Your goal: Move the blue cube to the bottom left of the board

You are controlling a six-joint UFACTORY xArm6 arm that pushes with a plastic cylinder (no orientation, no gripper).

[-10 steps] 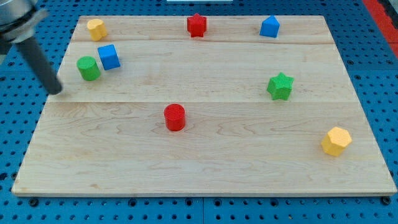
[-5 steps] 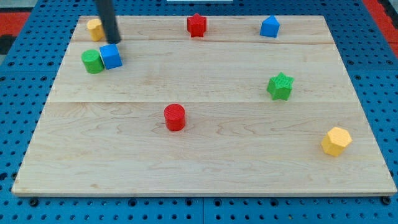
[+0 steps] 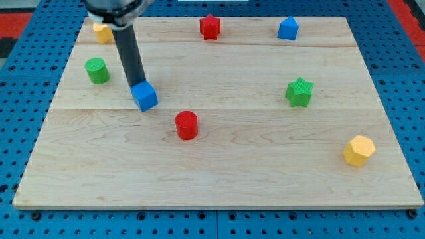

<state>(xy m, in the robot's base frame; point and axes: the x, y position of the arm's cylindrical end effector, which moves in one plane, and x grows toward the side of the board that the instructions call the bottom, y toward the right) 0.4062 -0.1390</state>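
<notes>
Pale wooden board [image 3: 265,172] fills most of the view, grain running left-right, two seam lines across it splitting it into three planks. Board sits on a blue perforated surface [image 3: 20,79], regular grid of small dark holes, visible on all four sides. Red patch at the view's top left corner [image 3: 16,5], another at the top right [image 3: 408,8]. Lighting even and diffuse, soft short shadows, no glare. No walls, windows or floor in frame.
</notes>
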